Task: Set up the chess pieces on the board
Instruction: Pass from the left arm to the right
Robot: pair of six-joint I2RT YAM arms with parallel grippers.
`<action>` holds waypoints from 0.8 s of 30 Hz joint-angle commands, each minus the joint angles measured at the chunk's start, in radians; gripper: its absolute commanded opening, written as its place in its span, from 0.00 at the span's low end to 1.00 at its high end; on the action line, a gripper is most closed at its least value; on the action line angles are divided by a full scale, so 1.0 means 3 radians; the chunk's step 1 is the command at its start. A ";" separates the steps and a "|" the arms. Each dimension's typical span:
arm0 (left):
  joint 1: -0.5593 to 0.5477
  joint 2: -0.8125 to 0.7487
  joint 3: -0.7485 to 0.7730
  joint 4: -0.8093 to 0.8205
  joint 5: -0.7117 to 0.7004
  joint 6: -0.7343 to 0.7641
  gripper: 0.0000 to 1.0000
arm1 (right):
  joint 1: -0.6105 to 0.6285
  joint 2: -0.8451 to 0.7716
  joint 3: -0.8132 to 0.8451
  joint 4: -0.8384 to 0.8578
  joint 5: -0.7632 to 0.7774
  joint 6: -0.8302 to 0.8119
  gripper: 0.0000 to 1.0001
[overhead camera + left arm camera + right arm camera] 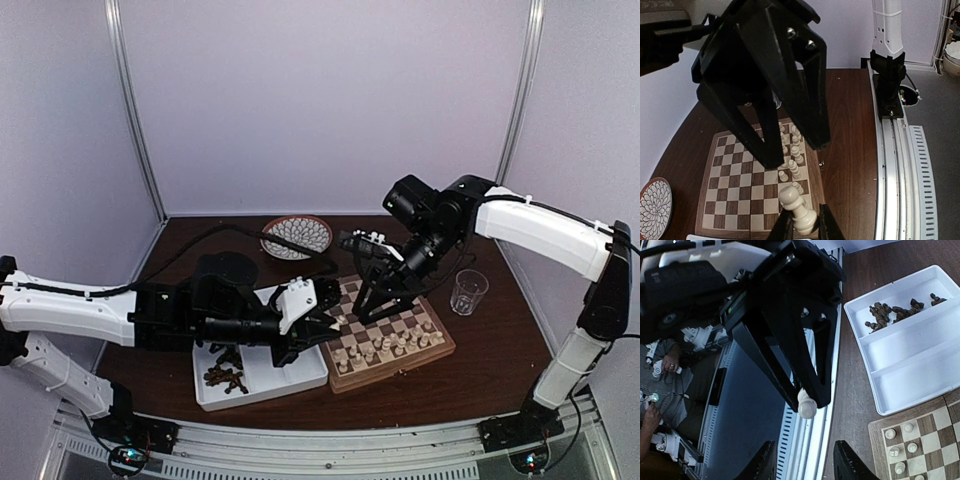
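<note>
While the left hand (803, 227) clamps a white piece (799, 209), the right hand (805, 455) gapes empty.

From above, the left gripper (328, 325) hides the board's (400, 370) left edge; I can't name the tray's (290, 372) tiny dark pieces (225, 375).

On the table (480, 382) the board (425, 325) sits in the middle, with the tray (290, 375) just beside its left side, the plate (297, 237) behind the tray near the back wall and the glass (468, 292) right of the board. Loose pieces (225, 372) lie in the tray compartment farther from the board; standing pieces (388, 347) line the board's near edge in rows. The left gripper (322, 322) is over the board's left rim with a single piece (799, 209) between its fingers, and the right gripper (378, 308) is above the board's middle.
</note>
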 commanded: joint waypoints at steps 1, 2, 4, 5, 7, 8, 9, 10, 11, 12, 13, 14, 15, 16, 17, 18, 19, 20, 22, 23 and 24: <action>0.0019 0.0017 0.0069 0.0262 0.0117 -0.0044 0.08 | -0.0011 0.0058 0.0205 -0.0064 -0.0541 0.0162 0.42; 0.0019 0.0025 0.0076 0.0263 0.0117 -0.0041 0.08 | -0.0009 0.0065 0.0216 -0.0067 -0.0569 0.0165 0.42; 0.0020 0.0023 0.0073 0.0267 0.0102 -0.0031 0.08 | 0.0007 0.0072 0.0215 -0.0061 -0.0583 0.0182 0.42; 0.0020 0.0017 0.0071 0.0275 0.0102 -0.0022 0.08 | 0.0018 0.0075 0.0209 -0.0053 -0.0572 0.0189 0.42; 0.0019 0.0020 0.0066 0.0295 0.0110 -0.0012 0.09 | 0.0030 0.0072 0.0166 0.0018 -0.0541 0.0258 0.42; 0.0021 0.0025 0.0072 0.0296 0.0116 -0.0005 0.09 | 0.0032 0.0072 0.0143 0.0069 -0.0533 0.0301 0.41; 0.0022 0.0037 0.0079 0.0294 0.0118 0.0003 0.09 | 0.0035 0.0075 0.0131 0.0111 -0.0519 0.0335 0.41; 0.0020 0.0042 0.0083 0.0292 0.0120 0.0006 0.09 | 0.0036 0.0083 0.0129 0.0129 -0.0503 0.0351 0.41; 0.0019 0.0048 0.0083 0.0296 0.0127 0.0009 0.09 | 0.0040 0.0100 0.0134 0.0139 -0.0479 0.0367 0.41; 0.0019 0.0047 0.0086 0.0298 0.0141 0.0013 0.09 | 0.0038 0.0118 0.0149 0.0138 -0.0469 0.0374 0.41; 0.0021 0.0052 0.0088 0.0292 0.0141 0.0014 0.09 | 0.0040 0.0147 0.0161 0.0142 -0.0455 0.0382 0.41; 0.0023 0.0053 0.0091 0.0289 0.0138 0.0019 0.09 | 0.0045 0.0159 0.0173 0.0145 -0.0450 0.0387 0.40; 0.0022 0.0052 0.0090 0.0288 0.0140 0.0019 0.09 | 0.0050 0.0174 0.0186 0.0141 -0.0430 0.0391 0.40; 0.0020 0.0053 0.0089 0.0288 0.0141 0.0021 0.09 | 0.0058 0.0183 0.0199 0.0138 -0.0412 0.0395 0.40; 0.0019 0.0044 0.0089 0.0288 0.0136 0.0022 0.09 | 0.0065 0.0191 0.0203 0.0140 -0.0392 0.0398 0.40; 0.0021 0.0043 0.0084 0.0293 0.0127 0.0023 0.09 | 0.0073 0.0197 0.0207 0.0147 -0.0378 0.0400 0.40; 0.0019 0.0039 0.0081 0.0292 0.0117 0.0026 0.09 | 0.0084 0.0202 0.0206 0.0147 -0.0365 0.0404 0.40; 0.0024 0.0036 0.0076 0.0300 0.0114 0.0023 0.09 | 0.0098 0.0205 0.0207 0.0149 -0.0354 0.0405 0.40; 0.0021 0.0035 0.0073 0.0304 0.0107 0.0028 0.09 | 0.0121 0.0194 0.0200 0.0162 -0.0338 0.0414 0.39; 0.0020 0.0038 0.0073 0.0312 0.0110 0.0035 0.09 | 0.0131 0.0195 0.0196 0.0163 -0.0333 0.0418 0.38; 0.0021 0.0047 0.0078 0.0316 0.0109 0.0033 0.09 | 0.0137 0.0195 0.0196 0.0168 -0.0326 0.0426 0.38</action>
